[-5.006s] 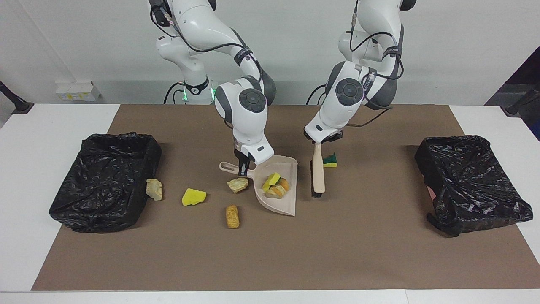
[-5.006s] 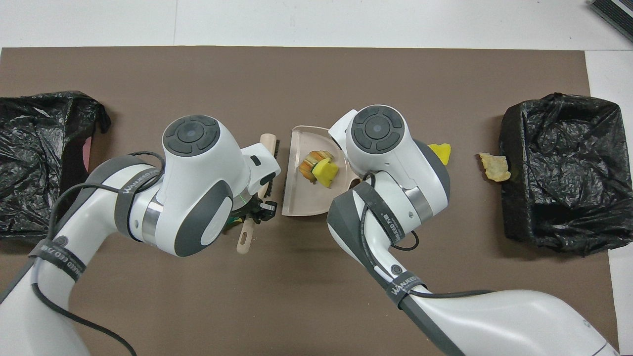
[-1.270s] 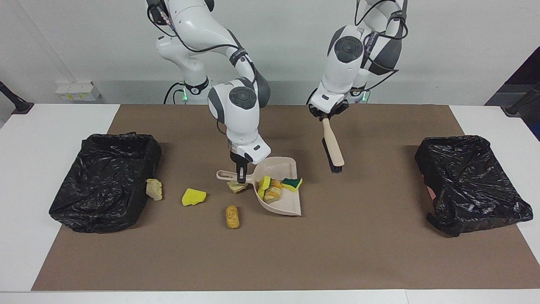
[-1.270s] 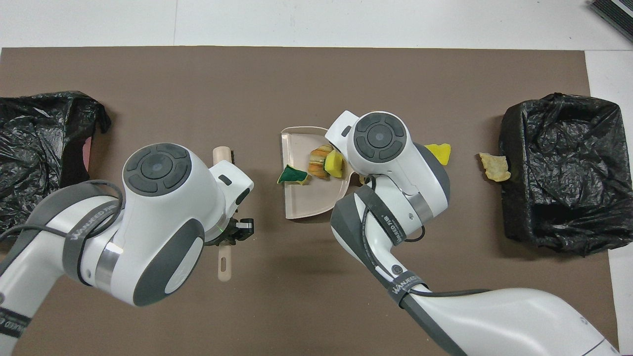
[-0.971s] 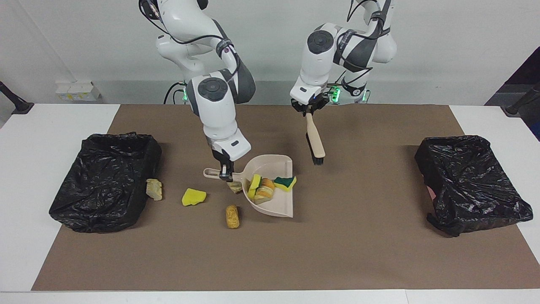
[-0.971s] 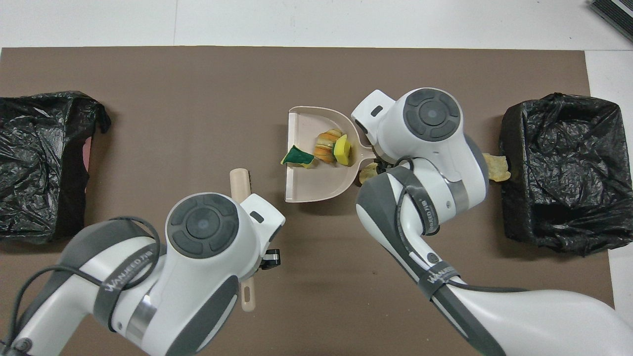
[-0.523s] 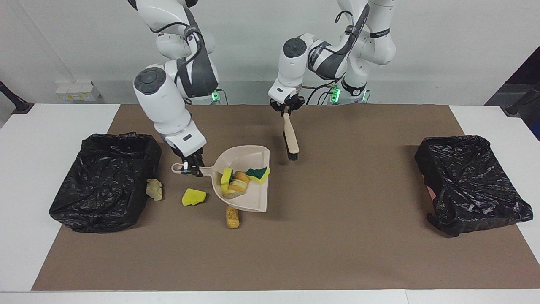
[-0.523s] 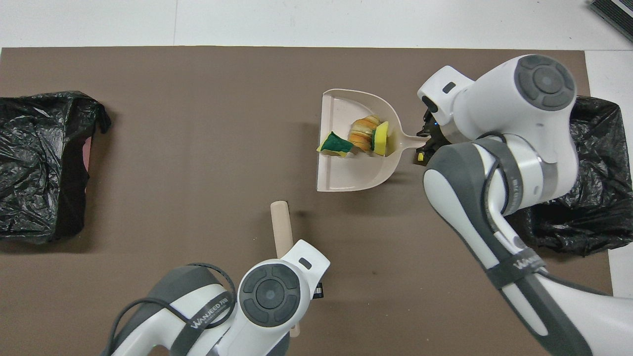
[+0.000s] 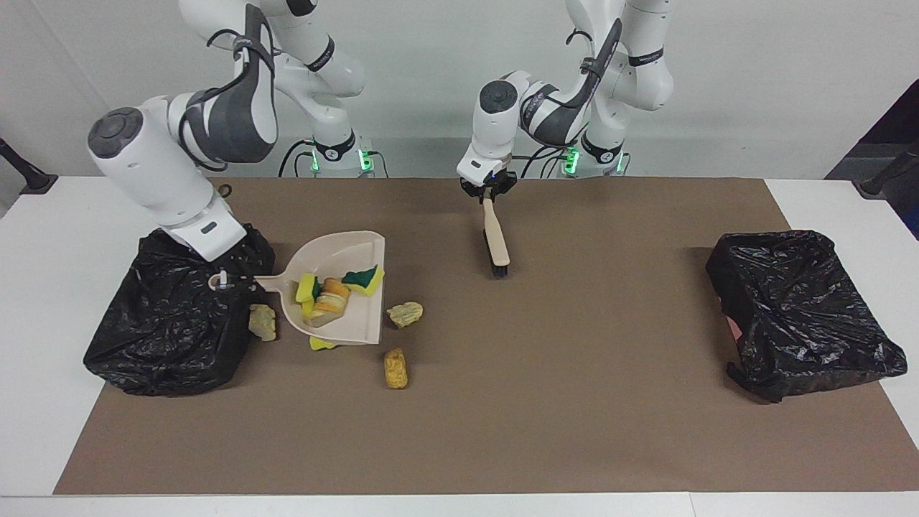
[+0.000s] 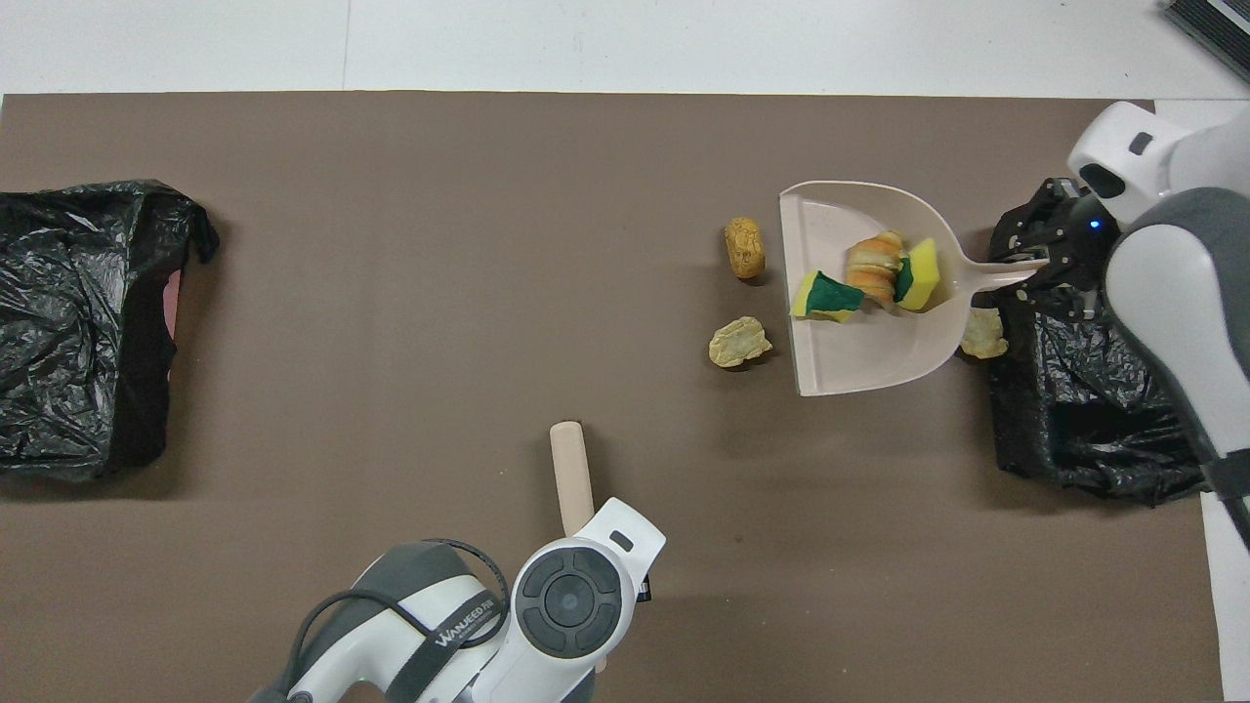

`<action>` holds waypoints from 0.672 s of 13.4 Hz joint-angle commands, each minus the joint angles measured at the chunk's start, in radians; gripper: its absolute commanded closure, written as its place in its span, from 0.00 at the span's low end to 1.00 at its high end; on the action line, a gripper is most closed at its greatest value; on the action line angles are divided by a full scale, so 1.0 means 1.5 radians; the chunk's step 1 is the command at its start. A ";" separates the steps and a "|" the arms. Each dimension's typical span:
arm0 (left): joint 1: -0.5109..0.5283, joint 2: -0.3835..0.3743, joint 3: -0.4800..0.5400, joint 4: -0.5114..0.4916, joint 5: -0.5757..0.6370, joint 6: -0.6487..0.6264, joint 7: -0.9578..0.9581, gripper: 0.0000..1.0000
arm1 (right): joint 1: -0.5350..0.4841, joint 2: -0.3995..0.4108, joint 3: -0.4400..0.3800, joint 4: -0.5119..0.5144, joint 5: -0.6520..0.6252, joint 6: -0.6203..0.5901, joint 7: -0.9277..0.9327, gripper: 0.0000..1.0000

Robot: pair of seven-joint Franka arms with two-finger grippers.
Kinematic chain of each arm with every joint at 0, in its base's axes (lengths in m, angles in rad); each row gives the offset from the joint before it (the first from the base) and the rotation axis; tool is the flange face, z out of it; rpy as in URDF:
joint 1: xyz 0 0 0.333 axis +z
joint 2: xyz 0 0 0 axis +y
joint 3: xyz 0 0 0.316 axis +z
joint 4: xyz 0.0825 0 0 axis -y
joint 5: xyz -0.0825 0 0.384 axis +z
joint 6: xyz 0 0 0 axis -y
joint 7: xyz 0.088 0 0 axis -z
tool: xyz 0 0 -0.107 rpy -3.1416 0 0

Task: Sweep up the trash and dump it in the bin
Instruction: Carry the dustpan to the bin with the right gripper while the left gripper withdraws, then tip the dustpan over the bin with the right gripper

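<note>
Brown mat point(image 9: 574, 402) across the whole table, with a black-lined bin point(image 9: 172, 337) at the right arm's end and a second bin point(image 9: 804, 309) at the left arm's end. Right gripper point(image 9: 228, 281) closed on the handle of the dustpan point(image 9: 359, 323), raised over the mat just beside the near bin, handle end already above the bin's rim. Left gripper point(image 9: 488, 192) closed on the handle of the brush point(image 9: 497, 244), hanging bristles-down over the middle of the mat near the robots, waiting. In the pan: three pieces of trash, a yellow sponge chunk point(image 9: 306, 289), a bread lump point(image 9: 332, 296) and a green-topped sponge point(image 9: 362, 278), spread from the open edge toward the handle. Still on the mat: a bread lump point(image 9: 262, 322) against the bin's wall, a yellow chunk point(image 9: 322, 344) peeking from under the pan, another lump point(image 9: 406, 313) beside the pan's open edge, and an orange-streaked lump point(image 9: 395, 369) farther out. Likely step: carrying the load over the bin for tipping. Best done by keeping the open edge level or slightly raised until fully above the liner, then rolling the wrist so the pieces slide off that edge into the bag, not onto the mat. Worth keeping clear of the loose plastic, which could snag the pan.
</note>
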 commanded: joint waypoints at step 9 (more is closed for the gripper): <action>0.008 0.004 0.013 -0.030 -0.007 0.065 0.042 0.72 | -0.202 -0.020 -0.010 0.003 -0.220 0.061 -0.175 1.00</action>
